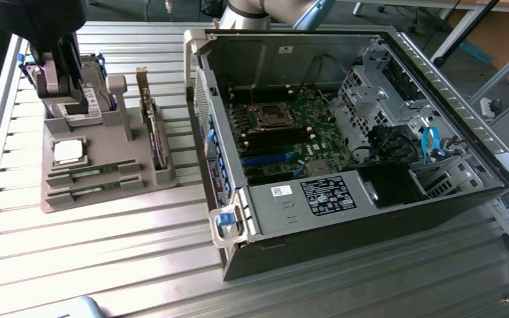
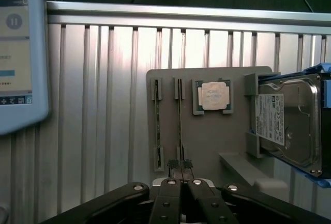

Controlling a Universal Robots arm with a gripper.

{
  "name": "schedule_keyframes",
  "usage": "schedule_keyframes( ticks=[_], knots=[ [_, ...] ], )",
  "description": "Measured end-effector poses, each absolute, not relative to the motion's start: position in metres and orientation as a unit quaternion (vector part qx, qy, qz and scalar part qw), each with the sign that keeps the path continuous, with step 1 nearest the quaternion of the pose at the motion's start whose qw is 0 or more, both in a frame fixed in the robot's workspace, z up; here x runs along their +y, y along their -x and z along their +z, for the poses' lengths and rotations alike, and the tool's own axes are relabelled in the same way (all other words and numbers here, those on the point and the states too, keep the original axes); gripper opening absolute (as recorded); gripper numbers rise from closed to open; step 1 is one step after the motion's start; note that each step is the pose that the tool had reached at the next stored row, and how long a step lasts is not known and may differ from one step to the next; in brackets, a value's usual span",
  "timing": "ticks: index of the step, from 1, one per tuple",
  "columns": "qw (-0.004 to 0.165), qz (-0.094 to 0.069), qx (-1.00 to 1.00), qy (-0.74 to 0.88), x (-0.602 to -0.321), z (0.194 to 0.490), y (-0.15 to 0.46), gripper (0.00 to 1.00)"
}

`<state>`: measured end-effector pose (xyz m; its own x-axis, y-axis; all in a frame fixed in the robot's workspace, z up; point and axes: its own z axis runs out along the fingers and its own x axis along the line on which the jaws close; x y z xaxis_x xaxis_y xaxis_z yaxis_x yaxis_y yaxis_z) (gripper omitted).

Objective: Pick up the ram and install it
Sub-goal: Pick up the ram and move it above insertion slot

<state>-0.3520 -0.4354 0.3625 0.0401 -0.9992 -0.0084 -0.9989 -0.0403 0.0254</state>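
- The end effector (image 2: 181,166) hangs above the tray with its fingertips pressed together and nothing between them.
- In the wrist view those tips line up over one end of the ram (image 2: 179,120), but they are well above it and not touching.
- The ram stands on its long edge in the grey tray (image 2: 207,146), with a small bracket holding it at each end.
- It sits between the second stick (image 2: 156,120), which is parallel and held the same way, and the CPU (image 2: 214,95).
- The CPU lies flat in a square recess just beside the ram, with its silver lid facing up.
- Past the CPU, the drive (image 2: 287,125) rests tilted in its cradle, label side showing, on blue pieces at its ends.
- In the exterior view, a dark card (image 1: 156,142) stands upright along the tray's edge, on the side facing the case.
- The tray rests on the ribbed metal table (image 1: 104,265), towards the exterior view's left.
- Near the tray, on the exterior view's right, the case (image 1: 281,199) lies on its side with the panel off.
- The board (image 1: 301,129) is exposed inside the case, with black and blue slots (image 1: 272,147) beside the socket.
- A pale pendant (image 2: 15,53) with a lit screen lies on the table, well apart from the tray on the second stick's side.
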Motion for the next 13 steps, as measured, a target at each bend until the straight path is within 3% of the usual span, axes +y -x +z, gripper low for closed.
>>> schedule_keyframes(
  ticks=[13],
  knots=[
    [0.006, -0.012, -0.693, -0.721, -0.4354, 0.3534, 0.3520, 0.11]
  ],
)
